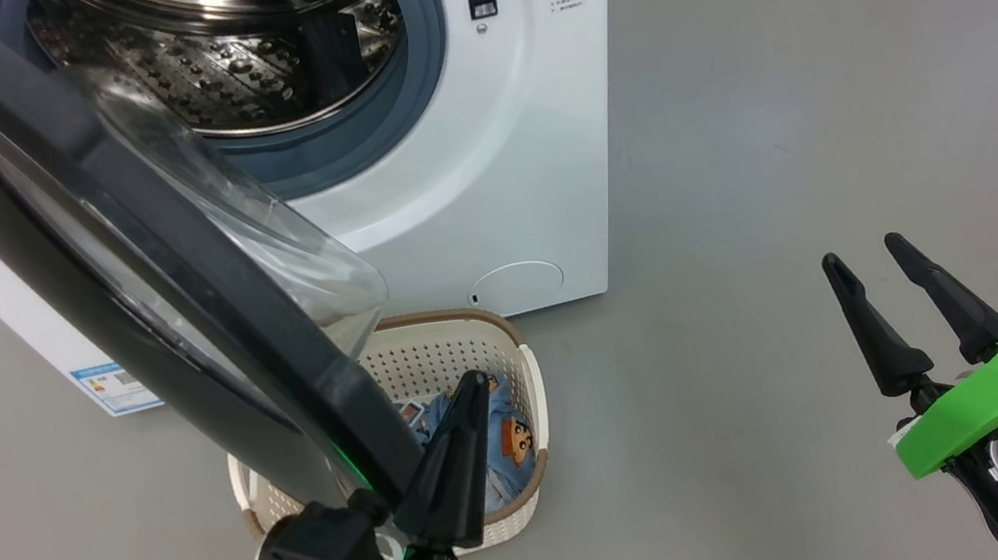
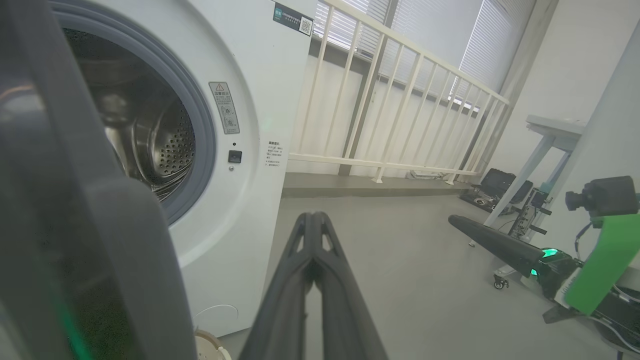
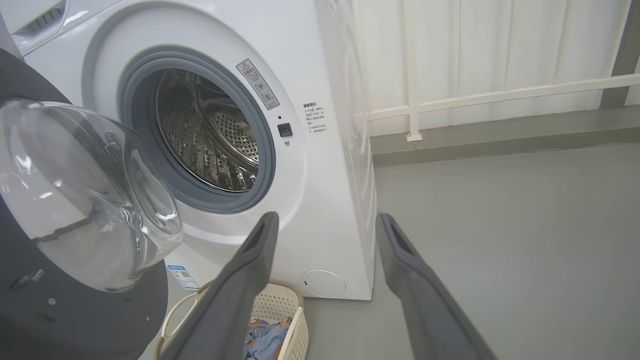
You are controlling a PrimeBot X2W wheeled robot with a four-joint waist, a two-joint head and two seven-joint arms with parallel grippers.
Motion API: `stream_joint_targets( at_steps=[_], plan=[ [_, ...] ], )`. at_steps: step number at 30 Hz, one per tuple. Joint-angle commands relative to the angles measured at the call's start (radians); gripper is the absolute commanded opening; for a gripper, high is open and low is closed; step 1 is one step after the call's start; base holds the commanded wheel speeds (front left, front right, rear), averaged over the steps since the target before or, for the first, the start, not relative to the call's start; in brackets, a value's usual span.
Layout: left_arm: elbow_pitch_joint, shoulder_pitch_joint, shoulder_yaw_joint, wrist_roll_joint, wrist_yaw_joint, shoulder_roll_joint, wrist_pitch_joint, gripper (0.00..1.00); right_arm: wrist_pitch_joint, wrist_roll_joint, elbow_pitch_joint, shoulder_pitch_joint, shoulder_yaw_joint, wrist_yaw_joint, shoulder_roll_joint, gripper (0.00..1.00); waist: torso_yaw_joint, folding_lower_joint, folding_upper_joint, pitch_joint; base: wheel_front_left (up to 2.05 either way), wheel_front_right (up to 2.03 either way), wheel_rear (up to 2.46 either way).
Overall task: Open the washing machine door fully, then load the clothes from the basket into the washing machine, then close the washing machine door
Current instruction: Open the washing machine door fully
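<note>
Two claws, one machine, one basket. Left claw point(image 1: 472, 381): clenched on nothing, fingers pressed together, near left, just beside the near edge of the washing machine door point(image 1: 185, 282); whether they touch cannot be told. Right claw point(image 1: 861, 252): released, fingers spread, near right over the grey floor point(image 1: 787, 120), well apart from the machine. Washing machine point(image 1: 483, 181): white, far left, steel drum point(image 1: 221, 73) exposed. Door: glossy black, swung partway out, its clear glass bowl point(image 3: 85, 200) overhanging the basket point(image 1: 431, 357). Basket: cream, brown rim, on the floor just in front of the machine. Clothes point(image 1: 512, 445): light blue printed fabric, lying inside the basket.
</note>
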Motion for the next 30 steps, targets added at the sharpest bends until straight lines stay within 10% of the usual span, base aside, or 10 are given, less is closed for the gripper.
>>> stream_joint_targets(
  at_steps=[1, 30],
  plan=[
    [-0.001, -0.046, 0.033, -0.015, 0.008, 0.002, 0.0, 0.0, -0.012, 0.006, -0.018, -0.02, 0.016, 0.005, -0.008, 1.0, -0.003, 0.0, 0.0, 0.001, 0.0, 0.0, 0.0],
    [0.106, -0.069, 0.1, -0.082, 0.086, 0.019, -0.001, 0.0, -0.012, 0.012, -0.004, -0.024, 0.019, 0.005, -0.005, 1.0, 0.001, 0.0, 0.0, 0.007, 0.0, 0.0, 0.0]
  ],
)
